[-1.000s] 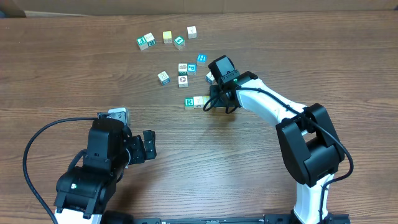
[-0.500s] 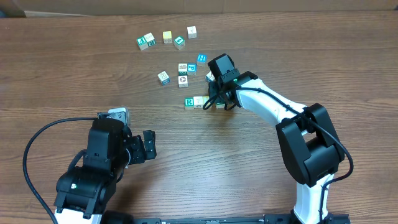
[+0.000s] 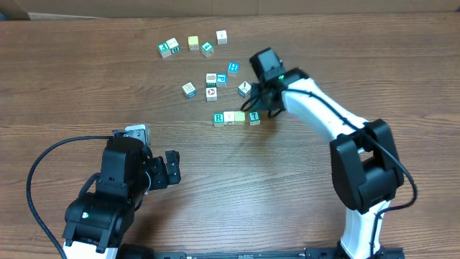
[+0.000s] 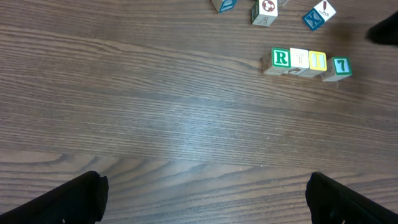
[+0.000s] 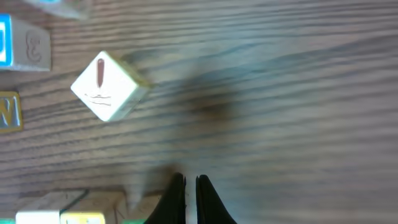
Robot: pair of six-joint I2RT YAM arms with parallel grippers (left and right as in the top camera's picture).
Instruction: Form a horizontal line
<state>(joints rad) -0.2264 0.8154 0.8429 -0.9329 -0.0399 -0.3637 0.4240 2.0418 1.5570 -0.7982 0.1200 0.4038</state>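
A short row of letter blocks lies on the wood table: a green R block (image 3: 218, 119), a pale block (image 3: 229, 117), a yellow block (image 3: 240, 116) and a green block (image 3: 254, 117) at its right end. The row also shows in the left wrist view (image 4: 306, 62). My right gripper (image 3: 264, 99) is shut and empty, just above and right of the row's right end; in the right wrist view its fingers (image 5: 190, 193) are together over bare wood. My left gripper (image 3: 171, 168) is open and empty at the near left, far from the blocks.
Loose blocks lie beyond the row: a white one with a red mark (image 5: 107, 87), (image 3: 244, 89), a cluster (image 3: 212, 85) with blue ones, and several more at the back (image 3: 190, 44). A black cable loops at the left (image 3: 36, 180).
My right gripper has pulled back up and to the right from the row's right end, leaving the green block there in line.
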